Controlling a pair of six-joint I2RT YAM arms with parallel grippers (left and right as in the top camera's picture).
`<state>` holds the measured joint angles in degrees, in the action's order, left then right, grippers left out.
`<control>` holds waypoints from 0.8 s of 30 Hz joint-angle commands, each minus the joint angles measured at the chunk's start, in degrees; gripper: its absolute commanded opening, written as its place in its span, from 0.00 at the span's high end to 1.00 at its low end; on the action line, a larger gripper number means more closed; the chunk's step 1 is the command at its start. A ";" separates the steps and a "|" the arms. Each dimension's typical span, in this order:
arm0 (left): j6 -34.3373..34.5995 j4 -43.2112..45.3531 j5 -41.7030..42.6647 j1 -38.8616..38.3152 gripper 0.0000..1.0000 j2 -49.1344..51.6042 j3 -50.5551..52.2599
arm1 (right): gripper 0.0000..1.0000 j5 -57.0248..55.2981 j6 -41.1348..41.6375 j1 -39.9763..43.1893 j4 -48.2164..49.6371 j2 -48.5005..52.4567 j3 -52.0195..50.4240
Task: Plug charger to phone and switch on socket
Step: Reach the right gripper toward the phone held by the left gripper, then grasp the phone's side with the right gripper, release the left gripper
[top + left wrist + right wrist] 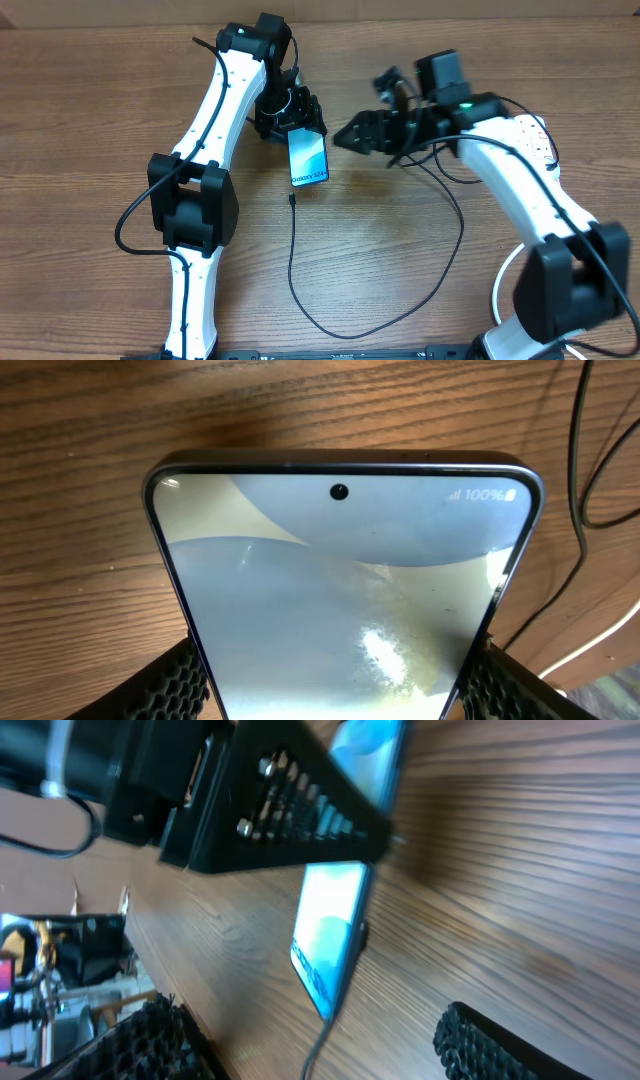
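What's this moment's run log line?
left end effector: grips slim cyan-screen smartphone | right end effector: open beside it | thin black charger cable: plug not seated

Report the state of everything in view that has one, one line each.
phone: screen lit, clamped at its sides.
left gripper: shut on the phone.
right gripper: open, empty, just beside the phone.
charger: plug tip just off the phone's lower end; not seated.
socket: partly hidden; cannot tell whether it is switched on.
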<state>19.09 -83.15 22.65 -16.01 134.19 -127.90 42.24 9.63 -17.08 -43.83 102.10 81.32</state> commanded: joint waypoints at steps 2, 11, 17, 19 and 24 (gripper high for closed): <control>-0.72 -0.46 2.93 0.33 0.36 -0.07 -1.66 | 0.18 0.92 4.28 -4.20 5.09 3.85 0.37; -1.16 -0.87 2.95 0.33 0.36 -0.07 -1.66 | 0.18 -7.89 5.81 -8.55 7.80 5.73 0.37; -1.38 -0.81 3.58 0.35 0.36 -0.07 -1.66 | 0.18 -11.10 10.54 -8.72 8.98 7.39 0.37; -1.79 -0.81 4.42 0.35 0.36 -0.07 -1.66 | 0.19 -9.62 11.41 -8.74 9.86 8.37 0.37; -2.01 -0.66 4.42 0.35 0.35 -0.07 -1.66 | 0.37 -4.63 11.41 -8.74 11.72 9.57 0.37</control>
<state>18.83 -83.77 24.84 -16.01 134.19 -127.90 34.94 19.66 -25.76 -32.49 111.02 81.32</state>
